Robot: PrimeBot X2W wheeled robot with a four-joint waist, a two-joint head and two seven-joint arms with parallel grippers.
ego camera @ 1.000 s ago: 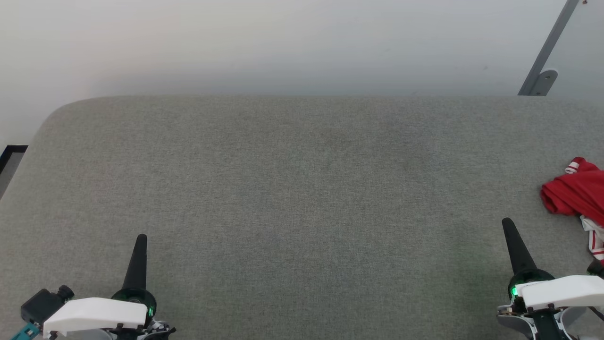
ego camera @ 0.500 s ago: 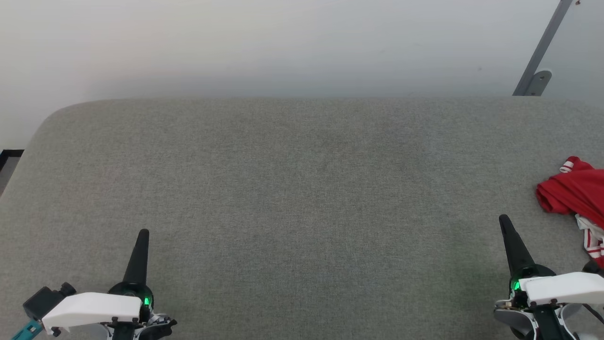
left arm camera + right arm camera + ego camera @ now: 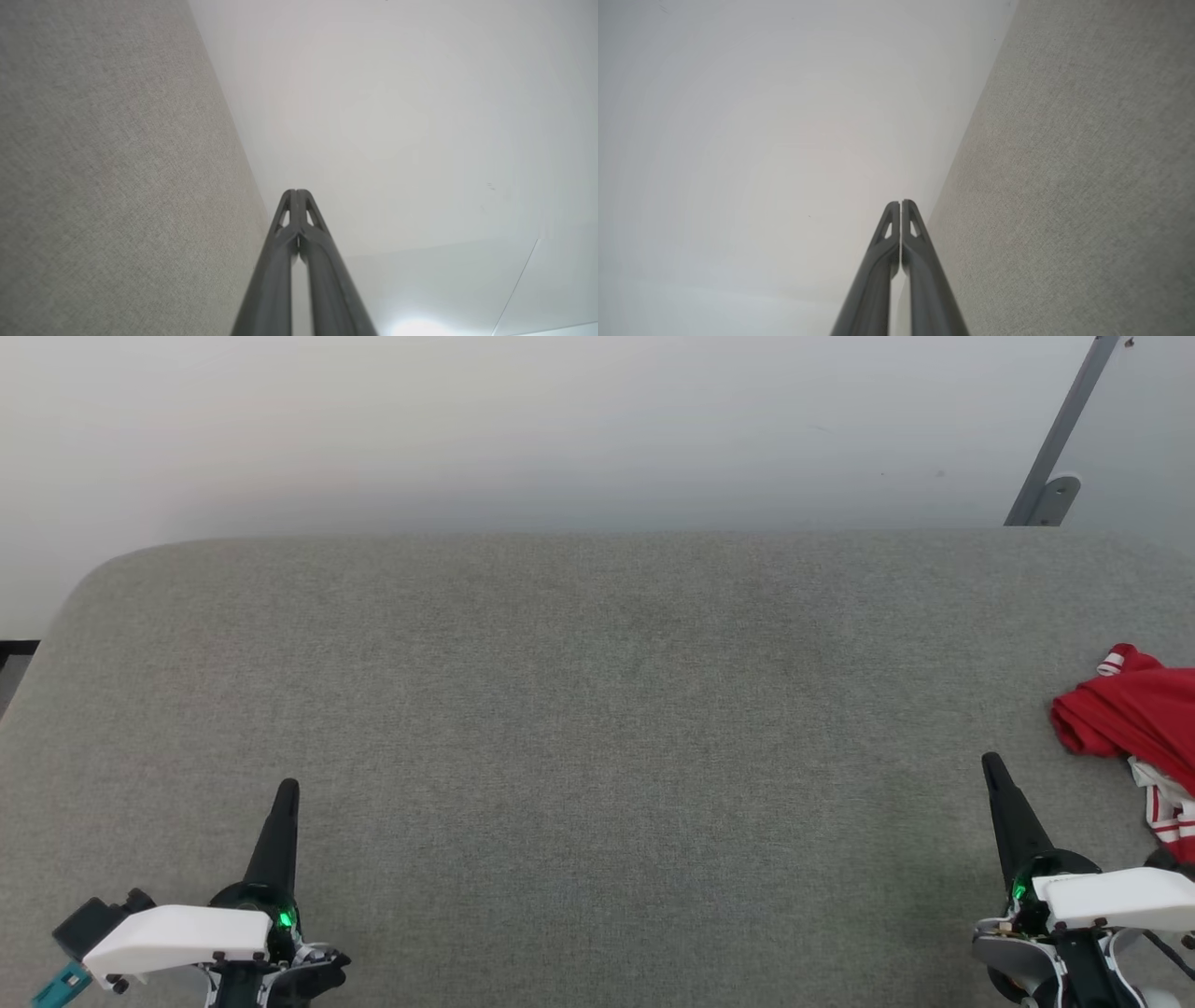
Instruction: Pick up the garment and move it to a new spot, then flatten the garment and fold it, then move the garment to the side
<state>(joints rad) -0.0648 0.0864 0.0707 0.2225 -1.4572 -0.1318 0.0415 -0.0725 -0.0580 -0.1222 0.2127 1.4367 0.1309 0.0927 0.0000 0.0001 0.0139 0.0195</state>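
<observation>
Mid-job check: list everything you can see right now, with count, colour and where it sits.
garment: one, red with white and red-white striped trim, crumpled at the right edge of the padded surface, partly cut off by the head view's edge
padded surface: one, grey fabric, spans the head view, far-left corner rounded
wall: one, white, behind the surface
metal bar: one, grey, slanting against the wall at upper right
left gripper: one, dark fingers, shut, holds nothing, lower left over the surface
right gripper: one, dark fingers, shut, holds nothing, lower right, apart from the garment
</observation>
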